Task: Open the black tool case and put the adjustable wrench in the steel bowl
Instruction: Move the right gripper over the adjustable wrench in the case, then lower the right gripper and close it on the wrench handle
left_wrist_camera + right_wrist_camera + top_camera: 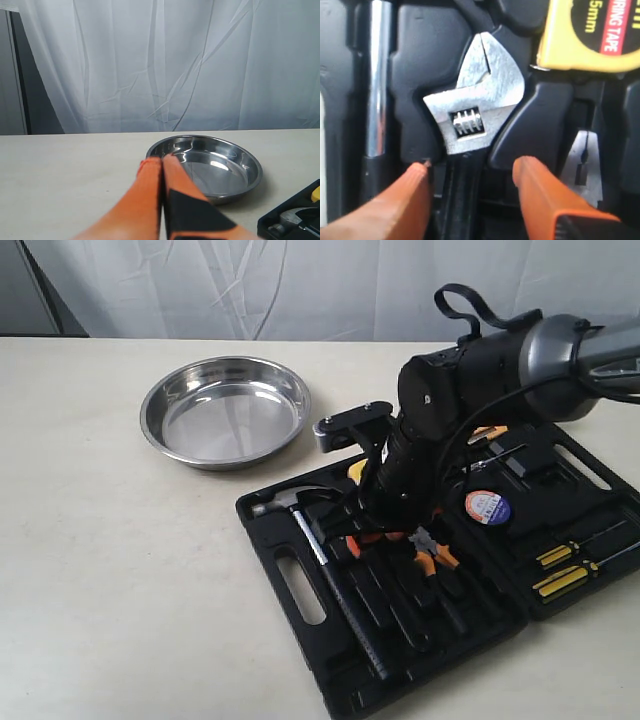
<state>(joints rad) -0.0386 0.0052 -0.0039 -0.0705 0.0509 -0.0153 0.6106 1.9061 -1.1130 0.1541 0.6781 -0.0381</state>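
The black tool case lies open on the table with tools in its slots. The adjustable wrench, silver head and black handle, rests in its moulded slot. My right gripper is open, its orange fingers straddling the wrench handle just below the head; in the exterior view this arm reaches down into the case and hides the wrench. The steel bowl sits empty, left of the case. My left gripper is shut on nothing, high over the table, facing the steel bowl.
A hammer, orange-handled pliers, a tape measure and yellow screwdrivers lie in the case. The yellow tape measure and the hammer shaft flank the wrench. A white curtain hangs behind the table.
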